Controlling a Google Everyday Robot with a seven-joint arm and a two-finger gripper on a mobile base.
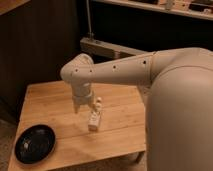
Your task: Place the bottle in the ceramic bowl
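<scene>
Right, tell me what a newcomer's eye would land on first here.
The bulky cream robot arm fills the right side, reaching left over the light wooden table. Its gripper points down mid-table, jaws open, at an unclear distance from the small cream-white boxy bottle. The shallow glossy black ceramic bowl sits at the table's front-left corner.

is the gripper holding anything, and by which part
No: the gripper doesn't have the bottle, which stands on the table, between its fingers, though I cannot tell how far apart the two are.

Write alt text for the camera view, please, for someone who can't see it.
A pale robot arm reaches over a wooden table, its gripper open, at an unclear distance from a small cream bottle. A black ceramic bowl sits empty, apart from them, at a table corner.
</scene>
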